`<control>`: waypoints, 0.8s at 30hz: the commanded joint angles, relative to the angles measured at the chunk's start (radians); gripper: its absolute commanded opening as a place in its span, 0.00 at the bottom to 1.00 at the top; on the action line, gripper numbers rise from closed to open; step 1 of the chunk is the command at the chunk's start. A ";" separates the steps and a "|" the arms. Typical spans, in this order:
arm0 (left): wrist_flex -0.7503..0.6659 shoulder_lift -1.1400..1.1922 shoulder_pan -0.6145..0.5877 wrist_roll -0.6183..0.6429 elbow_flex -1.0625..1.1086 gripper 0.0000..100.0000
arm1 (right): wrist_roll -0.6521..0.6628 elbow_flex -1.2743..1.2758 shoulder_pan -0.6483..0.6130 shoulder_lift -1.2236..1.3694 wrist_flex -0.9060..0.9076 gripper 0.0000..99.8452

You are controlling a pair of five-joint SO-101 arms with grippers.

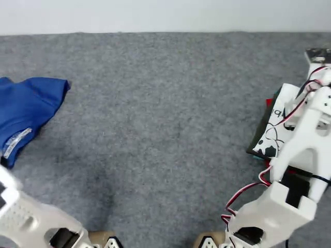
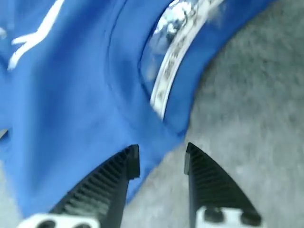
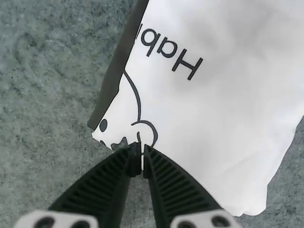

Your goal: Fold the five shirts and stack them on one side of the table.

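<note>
At the desk's [image 1: 165, 103] right edge sits a stack of folded shirts [image 1: 274, 138], white one on top, right hand [image 3: 141, 156] pressed together at its rim. At the left edge lies a loose blue shirt [image 1: 26, 113], left hand [image 2: 159, 159] spread above its hem; probably the last one to fold and stack.

Place: looks to me like a robotics lab bench.
Signs: grey felt counter [image 1: 155, 103], plain white wall [image 1: 155, 15], my right arm [image 1: 297, 150] trailing loose wires.
</note>
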 commanded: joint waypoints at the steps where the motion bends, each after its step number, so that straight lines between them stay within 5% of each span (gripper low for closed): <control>1: -0.012 0.078 0.043 0.015 -0.105 0.11 | 0.008 -0.049 -0.015 -0.068 0.039 0.01; 15: 0.029 0.184 0.080 0.028 -0.191 0.01 | 0.008 -0.049 -0.013 -0.068 0.039 0.01; 24: 0.273 -0.106 0.318 0.175 -0.189 0.01 | 0.008 -0.049 -0.008 -0.068 0.039 0.01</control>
